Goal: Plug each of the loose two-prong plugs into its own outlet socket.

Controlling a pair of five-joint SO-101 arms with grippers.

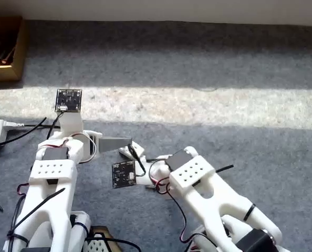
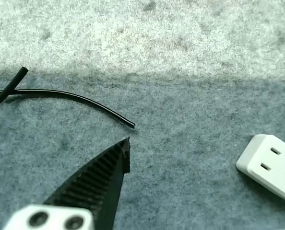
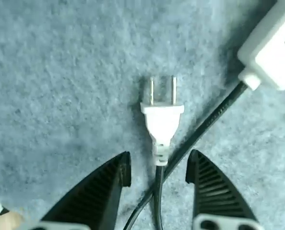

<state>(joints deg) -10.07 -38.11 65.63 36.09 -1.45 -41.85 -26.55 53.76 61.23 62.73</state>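
jaws of my right gripper [image 3: 159, 155] gaping empty, straddling cord [image 3: 158, 196] behind plug [image 3: 161, 115]; am judging this one not plugged yet.

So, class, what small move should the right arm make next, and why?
Probably advance slightly and close the right gripper on the white two-prong plug: it lies loose on the grey carpet, its body just ahead of the open fingers, prongs in no socket.

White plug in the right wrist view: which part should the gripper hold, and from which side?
Grip the plug by its white body, across its width, just behind the prongs, coming from the cord end. The prongs point away from the open right gripper, which straddles the cord, so they would be free for a socket.
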